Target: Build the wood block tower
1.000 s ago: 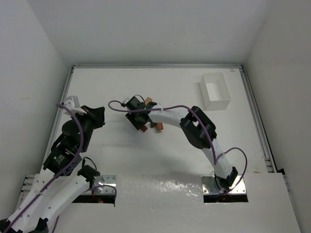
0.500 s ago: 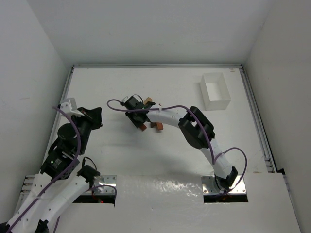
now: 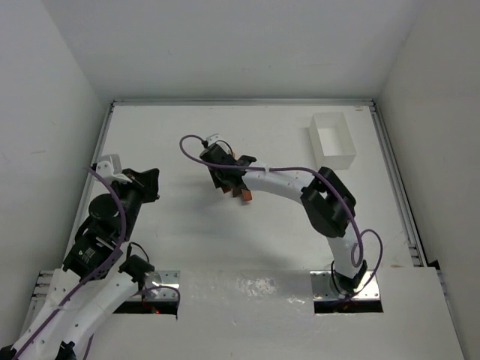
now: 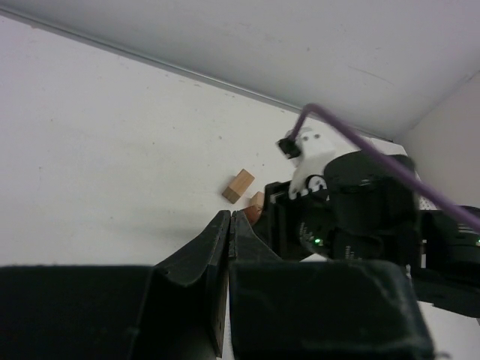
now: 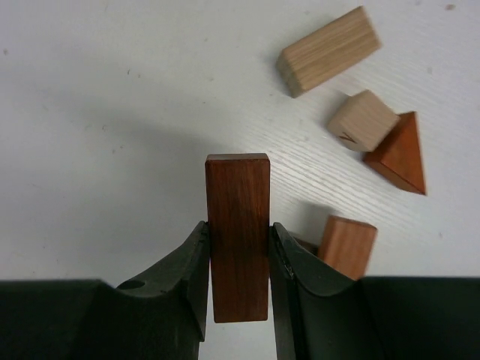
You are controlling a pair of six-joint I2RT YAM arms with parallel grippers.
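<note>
No tower stands yet: the right gripper has its fingers clamped on one reddish-brown wooden bar, the left gripper has its fingers together and empty, and the other wooden blocks lie loose at the frame's right.

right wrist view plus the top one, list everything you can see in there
reddish-brown bar: 1, reddish-brown, clamped between the right gripper's fingers
pale bar: 1, pale tan, lying on the table beyond the held bar
pale cube: 1, pale tan, beside the wedge
wedge: 1, reddish-brown, triangular, on the table
short block: 1, orange-brown, by the right gripper's finger
white box: 1, white, far right of the table
table: 1, white, under everything
left gripper: 1, black, shut and empty, over the table's left side
right gripper: 1, black, shut on the reddish-brown bar
</note>
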